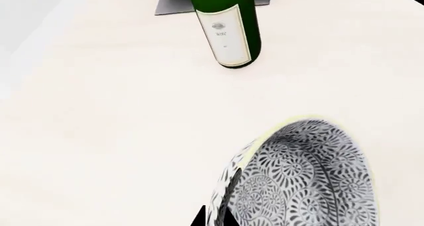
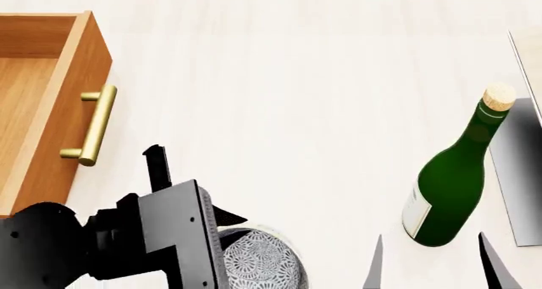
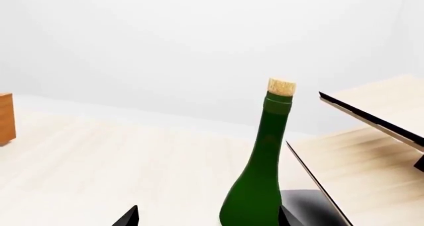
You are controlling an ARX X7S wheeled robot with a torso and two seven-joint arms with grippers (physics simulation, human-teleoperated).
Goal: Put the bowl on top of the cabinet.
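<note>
Left pincer (image 2: 222, 228) pinches the speckled bowl (image 2: 258, 260) by its rim; beyond it stands a green bottle (image 1: 225, 25) labelled "Wine". Right pincer (image 2: 432, 263) spread.

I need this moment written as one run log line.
left gripper: at bowl rim, grasp unclear | right gripper: open, empty, near wine bottle | bowl: on table, not on cabinet

**Pale table, plain grey backdrop**

From my remote station I saw a pale, light-wood table (image 2: 280, 79) filling the head view, evenly lit with soft shadows. At its right edge stood a light-wood slanted rack (image 3: 371, 112) on a dark grey base (image 2: 516, 168). Behind it the wall (image 3: 166, 42) was plain pale grey.
</note>
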